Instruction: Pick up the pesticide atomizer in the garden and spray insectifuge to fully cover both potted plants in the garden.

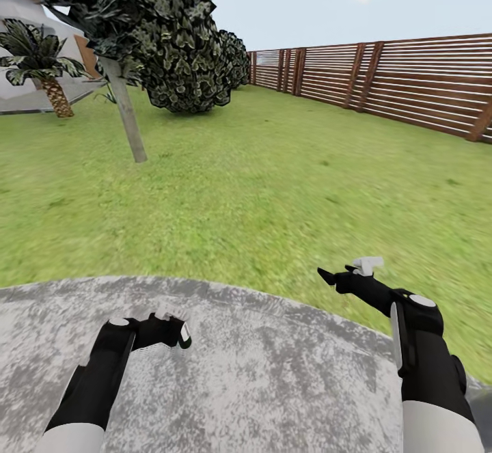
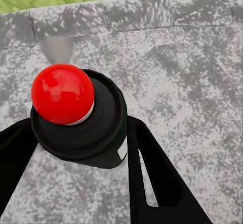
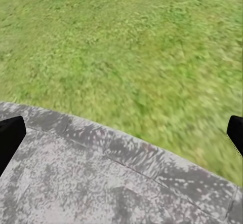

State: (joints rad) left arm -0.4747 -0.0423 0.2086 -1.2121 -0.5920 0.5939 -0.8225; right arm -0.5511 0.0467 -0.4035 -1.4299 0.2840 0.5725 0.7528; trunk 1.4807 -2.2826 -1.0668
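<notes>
Left claw (image 2: 88,148) pinches the slim dark green pesticide atomizer bottle (image 2: 98,133) between its two black fingers (image 2: 152,178); a glossy red ball cap (image 2: 63,93) tops the bottle. Held above the grey mottled paved patio (image 1: 273,371). Right claw (image 1: 342,277) spread wide, nothing between its fingers, hanging over the patio edge. Beyond: green lawn (image 1: 273,186), dark-leaved tree (image 1: 137,29), brown slatted wooden fence (image 1: 410,77).

The head camera is looking forward and down from high over the patio (image 1: 273,371), lawn (image 1: 273,186) and fence (image 1: 410,77). Both wrist cameras are facing down, close to the paving, each sharing that patio-and-grass edge.
</notes>
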